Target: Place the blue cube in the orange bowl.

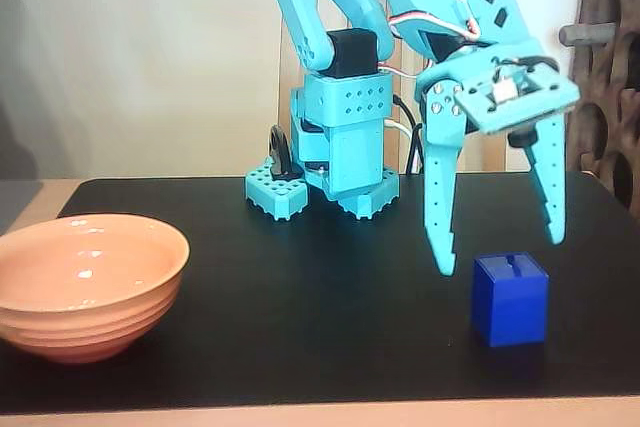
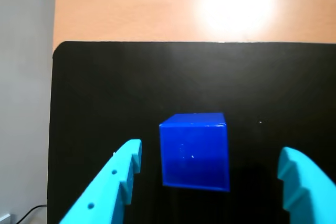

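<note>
Hangs wide open, the tool [image 1: 500,252], just above the blue cube [image 1: 511,298], with room on both sides to drop around it. Sits near the right front edge of the black mat [image 1: 300,307] on the desk [image 2: 157,9]. Waits far left, the orange bowl [image 1: 88,285], empty, with bare mat between for carrying

No readable text, labels, brands, numbers or signs in either view.
</note>
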